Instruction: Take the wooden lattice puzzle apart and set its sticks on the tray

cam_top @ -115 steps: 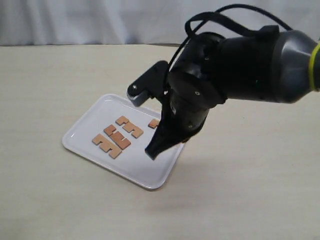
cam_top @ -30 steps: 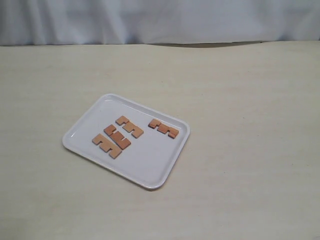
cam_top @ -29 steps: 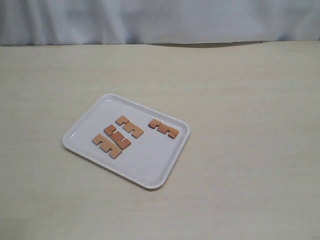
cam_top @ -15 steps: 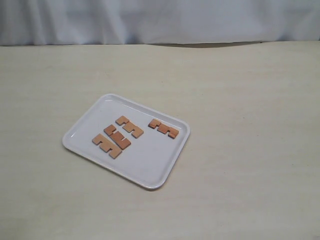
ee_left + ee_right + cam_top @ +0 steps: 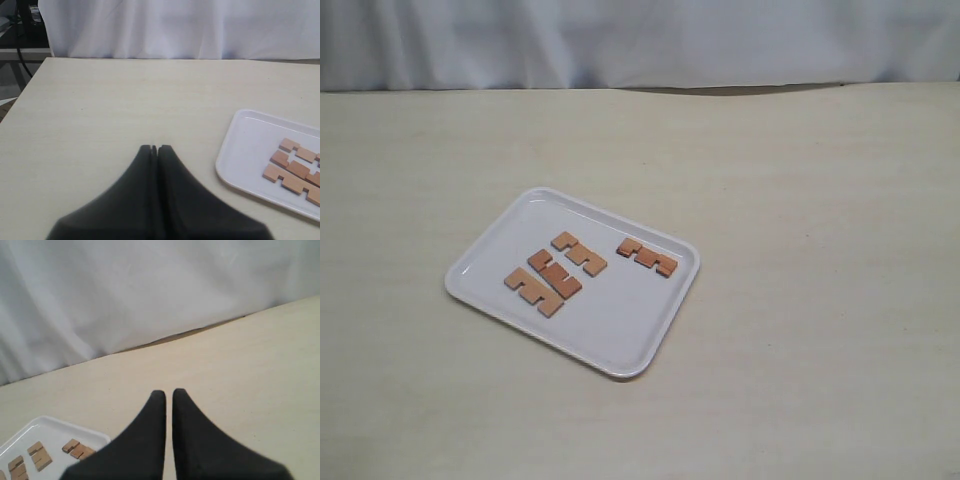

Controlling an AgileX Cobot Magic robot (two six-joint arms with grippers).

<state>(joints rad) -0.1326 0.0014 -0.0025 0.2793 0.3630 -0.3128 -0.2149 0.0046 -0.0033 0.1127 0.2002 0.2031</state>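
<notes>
The white tray (image 5: 620,330) lies left of the table's centre. The lattice puzzle is apart: four reddish-brown notched sticks lie flat on the tray, none interlocked. Three sit close together (image 5: 579,254) (image 5: 554,274) (image 5: 534,292); the fourth (image 5: 647,257) lies alone near the right rim. Neither gripper shows in the exterior view. My left gripper (image 5: 154,147) is shut and empty above bare table, with the tray (image 5: 245,150) and sticks (image 5: 295,170) off to one side. My right gripper (image 5: 169,392) has its fingers almost together, holding nothing; a tray corner (image 5: 30,435) and sticks (image 5: 77,449) show beside it.
A pale wooden table (image 5: 820,200) stretches all round the tray. A white curtain (image 5: 640,40) hangs along the far edge. The left wrist view shows a table edge with dark stands and cables (image 5: 22,30) beyond it.
The right arm that hung over the tray 3.8 s ago has left the exterior view, uncovering the fourth stick. Nothing on the table has moved over the last second.
</notes>
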